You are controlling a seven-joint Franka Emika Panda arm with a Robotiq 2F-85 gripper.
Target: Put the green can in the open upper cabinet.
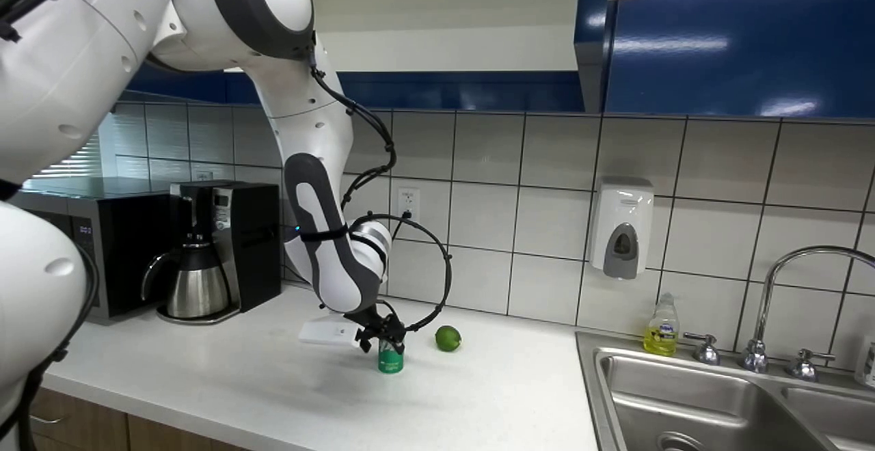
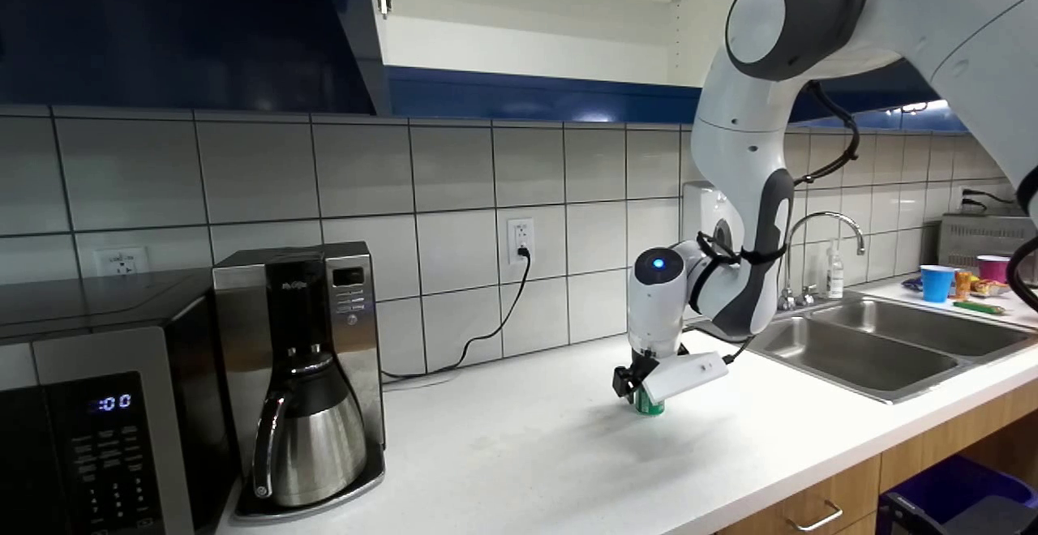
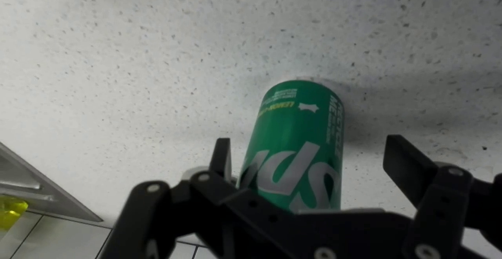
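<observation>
Standing upright on the counter (image 1: 478, 396), the can (image 1: 391, 361) is between the wide-set fingers of the gripper (image 3: 308, 157), nearer the nine o'clock one in the wrist view. In an exterior view, the open cabinet (image 1: 458, 44) bears twelve o'clock from it.

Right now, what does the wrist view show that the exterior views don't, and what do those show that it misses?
Only the wrist view shows dark specks in the countertop, readable letters on the green can, and plainly that the gripper stands open around it.

Only the exterior views, both of them, show the open upper cabinet, coffee maker, microwave and faucet.

All share the can, gripper and countertop, plus wall tiles and part of the sink.
</observation>
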